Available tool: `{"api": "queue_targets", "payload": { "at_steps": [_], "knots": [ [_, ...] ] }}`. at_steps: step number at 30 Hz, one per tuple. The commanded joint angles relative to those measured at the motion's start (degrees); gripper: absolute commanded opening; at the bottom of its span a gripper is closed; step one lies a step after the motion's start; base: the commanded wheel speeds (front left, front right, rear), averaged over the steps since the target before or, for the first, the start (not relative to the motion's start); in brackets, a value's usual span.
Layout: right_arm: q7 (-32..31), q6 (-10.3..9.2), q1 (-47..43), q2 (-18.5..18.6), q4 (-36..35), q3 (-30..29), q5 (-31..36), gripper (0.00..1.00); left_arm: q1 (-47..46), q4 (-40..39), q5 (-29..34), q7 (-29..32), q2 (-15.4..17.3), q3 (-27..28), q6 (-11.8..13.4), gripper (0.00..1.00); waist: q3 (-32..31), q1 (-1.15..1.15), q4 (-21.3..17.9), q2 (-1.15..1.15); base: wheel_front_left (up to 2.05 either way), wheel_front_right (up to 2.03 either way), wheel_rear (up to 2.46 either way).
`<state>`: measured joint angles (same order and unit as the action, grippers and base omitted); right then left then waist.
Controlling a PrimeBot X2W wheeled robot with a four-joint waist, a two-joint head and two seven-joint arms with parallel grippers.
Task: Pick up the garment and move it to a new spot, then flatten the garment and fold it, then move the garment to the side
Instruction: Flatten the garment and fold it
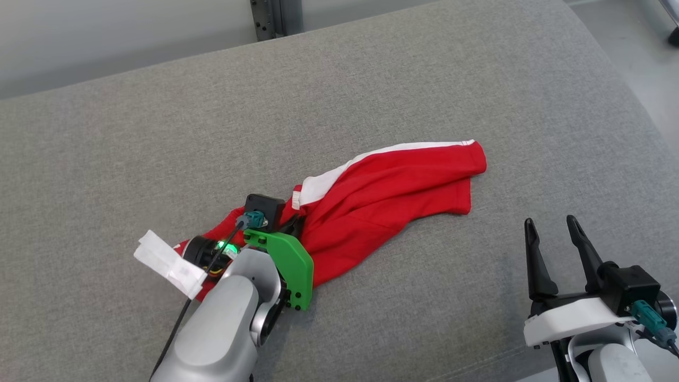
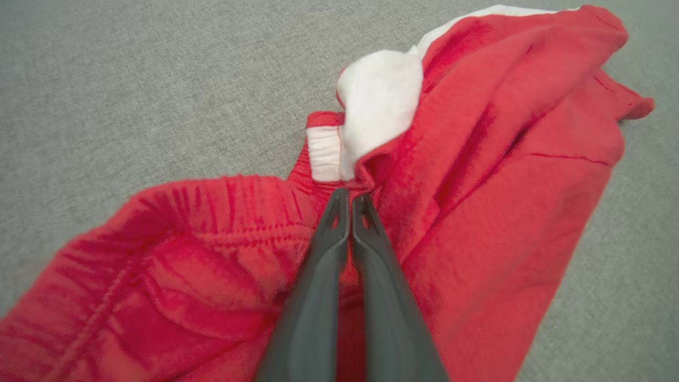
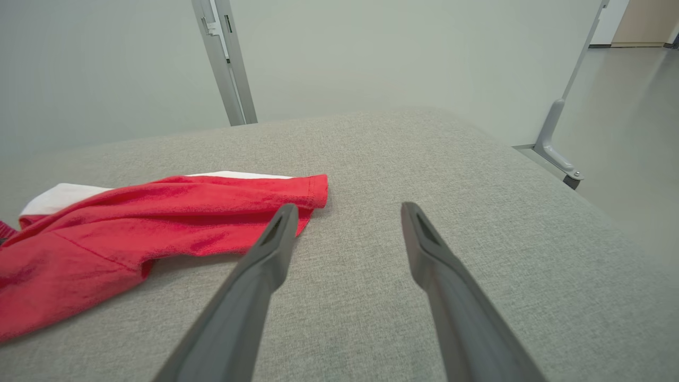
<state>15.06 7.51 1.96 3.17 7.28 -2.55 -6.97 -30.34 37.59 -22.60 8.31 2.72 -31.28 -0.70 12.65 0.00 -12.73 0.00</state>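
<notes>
There is one garment (image 1: 392, 191). It is red with a white strip along its far edge. It lies bunched up near the middle of the grey padded surface (image 1: 159, 132). One end sits under the left gripper, and the other end points away to the right.

There are two grippers, and each has two long dark fingers. The left gripper (image 2: 350, 201) has its fingers pressed together on a fold of the red cloth, just below a white patch. In the head view the left gripper (image 1: 294, 224) is low on the garment, behind a green plate (image 1: 289, 260) on the arm. The right gripper (image 1: 551, 223) has its fingers spread wide with nothing between them. It is at the near right, well apart from the garment. In the right wrist view, the garment (image 3: 132, 223) shows to the left of the right gripper (image 3: 348, 209).

The far edge of the surface runs along a pale wall (image 1: 106, 37). One metal post (image 1: 276, 18) stands there. The right edge drops to the floor (image 1: 636, 53).

Bare grey cloth lies all around the garment. There is lots of room on the left and the far side, and some between the garment and the right gripper.
</notes>
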Motion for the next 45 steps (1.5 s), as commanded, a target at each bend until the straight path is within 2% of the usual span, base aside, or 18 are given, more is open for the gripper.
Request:
{"api": "queue_targets", "payload": {
  "at_steps": [1,2,16,22,29,35,39,41,45],
  "knots": [
    [0.18,-0.04,-0.20,0.20,0.13,0.20,0.01,1.00,1.58,0.24,-1.13,-0.24,0.36,0.42,0.53,0.91,-0.49,0.00,0.77,0.00,0.00,0.00,0.00],
    [0.18,-0.04,0.03,0.18,0.24,0.42,-0.02,1.00,1.81,0.45,-0.75,-0.68,0.37,0.19,0.90,1.00,-0.50,0.00,0.85,0.00,0.00,0.00,0.00],
    [0.18,-0.04,-1.21,0.62,1.11,0.63,-0.15,1.00,3.52,1.36,-3.12,-8.85,0.50,0.44,3.13,1.00,-3.04,0.00,0.18,0.00,0.00,0.00,0.00],
    [0.18,-0.04,-3.01,1.26,-0.03,-1.07,0.52,1.00,8.15,-4.76,-3.68,-14.55,1.90,2.08,4.94,1.00,-5.77,0.00,0.80,0.00,0.00,0.00,0.00],
    [0.18,-0.04,-5.77,2.31,-1.08,-3.70,1.15,1.00,16.70,-14.95,-3.86,-19.88,5.58,5.06,9.24,1.00,-9.45,0.00,3.11,0.00,0.00,0.00,0.00],
    [0.18,-0.04,-7.38,2.57,-1.59,-5.27,1.40,1.00,24.88,-21.09,-2.90,-23.00,8.64,7.86,11.32,1.00,-11.42,0.00,5.45,0.00,0.00,0.00,0.00],
    [0.18,-0.04,-8.38,2.48,-1.75,-5.87,1.57,1.00,30.13,-23.59,-1.72,-23.54,9.79,10.60,12.03,1.00,-12.09,0.00,7.07,0.00,0.00,0.00,0.00],
    [0.18,-0.04,-9.02,2.33,-1.78,-6.33,1.66,1.00,32.24,-25.71,-0.53,-23.49,9.35,12.52,11.96,1.00,-12.37,0.00,8.06,0.00,0.00,0.00,0.00],
    [0.18,-0.04,-10.06,2.03,-1.73,-7.11,1.81,1.00,36.54,-28.34,2.02,-23.44,8.16,16.45,9.91,1.00,-12.77,0.00,10.05,0.00,0.00,0.00,0.00]
  ]
}}
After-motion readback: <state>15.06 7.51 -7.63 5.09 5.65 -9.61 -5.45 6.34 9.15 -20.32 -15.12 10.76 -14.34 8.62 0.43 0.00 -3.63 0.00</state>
